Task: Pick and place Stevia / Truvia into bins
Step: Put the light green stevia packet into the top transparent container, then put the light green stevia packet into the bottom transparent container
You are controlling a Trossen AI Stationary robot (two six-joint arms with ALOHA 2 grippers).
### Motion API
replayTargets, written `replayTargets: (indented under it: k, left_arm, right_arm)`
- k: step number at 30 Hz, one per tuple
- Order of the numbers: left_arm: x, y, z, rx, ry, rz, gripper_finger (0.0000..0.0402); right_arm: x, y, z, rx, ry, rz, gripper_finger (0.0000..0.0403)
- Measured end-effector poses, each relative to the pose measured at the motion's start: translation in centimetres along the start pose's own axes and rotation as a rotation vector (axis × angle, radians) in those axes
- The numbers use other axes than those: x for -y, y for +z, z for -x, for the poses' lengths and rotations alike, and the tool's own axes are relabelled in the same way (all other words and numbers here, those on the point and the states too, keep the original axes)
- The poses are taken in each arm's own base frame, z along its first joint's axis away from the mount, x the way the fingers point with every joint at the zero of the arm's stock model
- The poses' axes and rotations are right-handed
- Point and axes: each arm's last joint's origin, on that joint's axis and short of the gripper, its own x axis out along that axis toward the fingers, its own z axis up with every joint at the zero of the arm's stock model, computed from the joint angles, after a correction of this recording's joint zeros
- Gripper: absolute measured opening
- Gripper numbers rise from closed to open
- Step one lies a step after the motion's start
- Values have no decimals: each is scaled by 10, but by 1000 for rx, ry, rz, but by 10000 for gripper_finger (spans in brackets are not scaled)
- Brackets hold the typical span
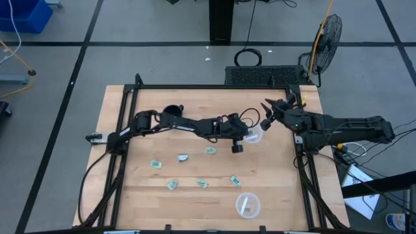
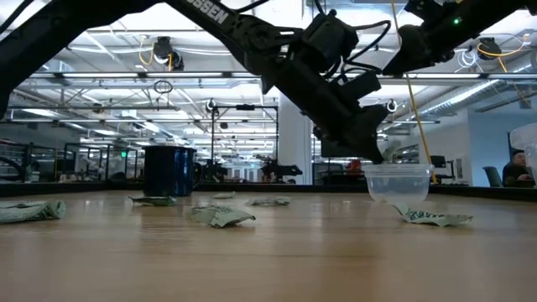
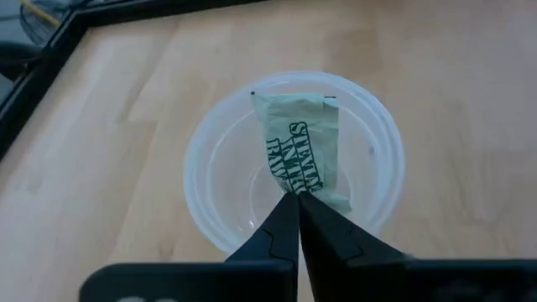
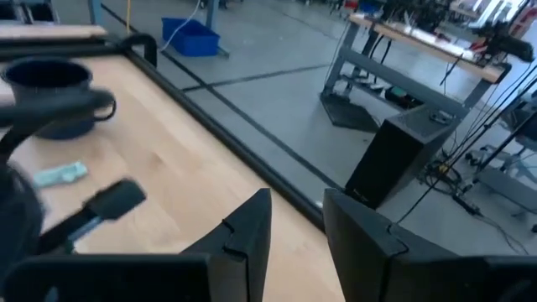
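The left tool (image 3: 298,201), nearly closed, pinches a Stevia sachet (image 3: 298,147) over the clear cup (image 3: 210,159).

left claw (image 1: 250,134) over far cup (image 1: 253,135); 6 sachets (image 1: 202,183) on table (image 1: 143,195).

The table (image 1: 130,195) was pale wood, smooth, with a soft matt grain. A cup (image 3: 210,168) on it was clear plastic, thin, its rim whitish and faintly glossy; a second cup (image 1: 247,205) showed the same clear plastic. The sachet (image 3: 298,143) was creased paper, matt, printed dark green. The loose sachets (image 2: 220,216) looked crumpled, papery. The mug (image 2: 169,170) was dark and shiny. The left gripper (image 3: 295,220) had matt black plastic-looking fingers; the right gripper (image 4: 298,226) had the same.
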Motion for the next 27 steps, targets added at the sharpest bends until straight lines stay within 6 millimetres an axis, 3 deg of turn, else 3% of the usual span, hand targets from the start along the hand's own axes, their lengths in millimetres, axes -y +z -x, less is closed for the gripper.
replayTargets:
  k: [9, 12, 16, 21, 24, 27]
  left_arm:
    - [-2, 0, 1, -11, 40, -56, 100]
    - [-7, 11, 15, -16, 111, -81, 120]
    - [-18, 35, 67, -84, 123, -82, 130]
    - [-39, 57, 159, -182, 77, -72, 131]
    - [-51, 65, 216, -187, 58, -36, 131]
    - [-60, 67, 269, -180, 47, -2, 131]
  right_arm:
    - [0, 5, 0, 40, -1, -11, 105]
    - [0, 8, 0, 64, 11, -7, 105]
    - [-3, 11, 0, 88, 88, 23, 105]
    - [-9, 12, 0, 98, 246, 25, 105]
    - [-18, 8, -3, 89, 442, 97, 105]
    - [-38, -2, -8, 120, 769, 151, 105]
